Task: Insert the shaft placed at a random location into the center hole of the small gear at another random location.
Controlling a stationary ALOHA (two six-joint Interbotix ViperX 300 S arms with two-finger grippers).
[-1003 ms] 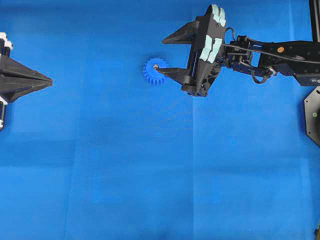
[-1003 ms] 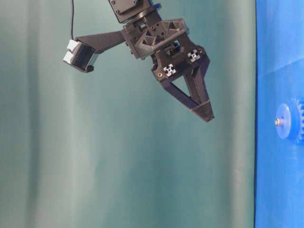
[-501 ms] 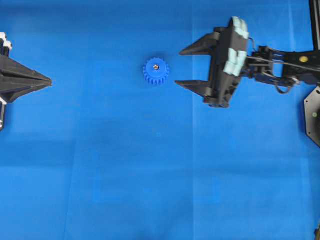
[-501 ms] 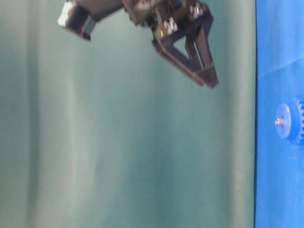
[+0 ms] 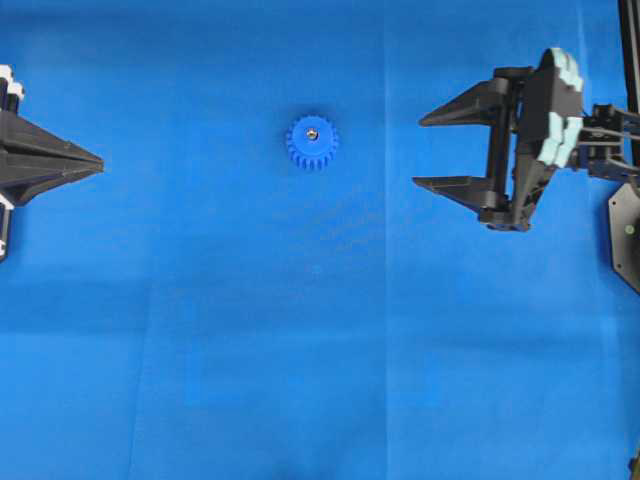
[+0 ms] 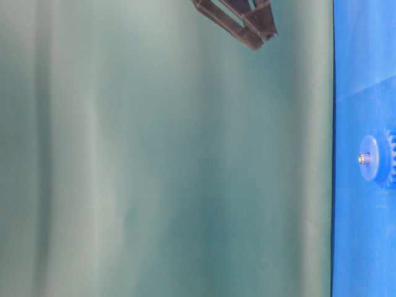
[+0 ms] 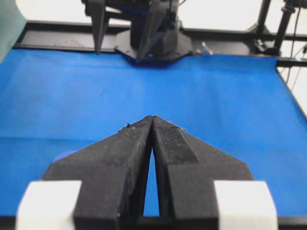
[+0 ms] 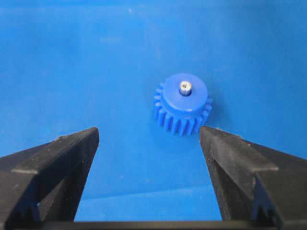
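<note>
Small gear [image 5: 312, 142] is lying flat on the blue table [image 5: 300, 340], shaft [image 8: 185, 86] sitting upright in its center hole, silver tip showing. Right pincer [image 5: 432, 153] is hanging well right of the gear, jaws spread wide, gripping nothing. Left pincer [image 5: 100, 160] is sitting far left of the gear, jaws pressed together, empty.

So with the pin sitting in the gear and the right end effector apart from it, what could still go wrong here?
1. The pin stands proud of the gear hub; it may be only partly seated and could tip if bumped.
2. The gear lies loose on the blue mat, so any knock might slide it.
3. The right end effector is wide open and points at the gear; a move forward could catch it. The left end effector is shut, far off.
</note>
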